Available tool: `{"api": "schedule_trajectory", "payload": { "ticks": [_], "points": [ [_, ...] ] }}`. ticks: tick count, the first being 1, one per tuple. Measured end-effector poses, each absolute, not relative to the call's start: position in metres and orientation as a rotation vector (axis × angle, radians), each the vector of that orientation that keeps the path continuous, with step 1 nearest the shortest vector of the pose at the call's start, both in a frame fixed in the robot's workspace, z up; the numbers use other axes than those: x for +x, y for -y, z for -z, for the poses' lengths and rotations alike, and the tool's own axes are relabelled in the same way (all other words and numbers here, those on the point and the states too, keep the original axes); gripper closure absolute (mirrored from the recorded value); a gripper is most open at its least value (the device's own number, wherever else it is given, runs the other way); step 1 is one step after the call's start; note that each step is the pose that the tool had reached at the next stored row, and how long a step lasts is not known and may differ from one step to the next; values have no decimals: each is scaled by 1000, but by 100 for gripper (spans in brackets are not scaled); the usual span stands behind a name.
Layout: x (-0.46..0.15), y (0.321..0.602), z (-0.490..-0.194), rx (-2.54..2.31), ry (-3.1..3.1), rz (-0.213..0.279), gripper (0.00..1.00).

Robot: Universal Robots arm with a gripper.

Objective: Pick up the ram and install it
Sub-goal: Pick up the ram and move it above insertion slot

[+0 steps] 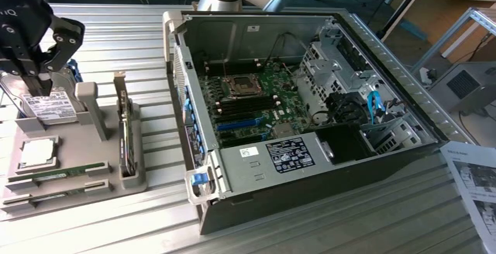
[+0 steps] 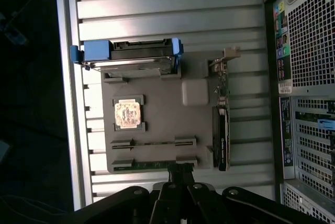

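Gripper (image 1: 37, 75) upper left of frame, pincer pinched together, nothing held (hovering above tray's hard-drive end). Ram (image 1: 60, 172) seated in grey tray (image 1: 81, 149), lower left, beside open computer case (image 1: 256, 33).

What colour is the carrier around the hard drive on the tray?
Blue; the carrier around the hard drive shows best in the wrist view.
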State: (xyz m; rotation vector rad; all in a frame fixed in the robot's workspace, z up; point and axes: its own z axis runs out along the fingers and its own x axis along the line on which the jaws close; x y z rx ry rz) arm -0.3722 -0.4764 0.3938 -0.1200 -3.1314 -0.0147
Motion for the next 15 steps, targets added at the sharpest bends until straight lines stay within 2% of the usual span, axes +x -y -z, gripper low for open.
{"api": "schedule_trajectory", "payload": {
  "ticks": [15],
  "points": [
    [-372, 486, -393, -120, 3131, 14, 89]
  ]
}}
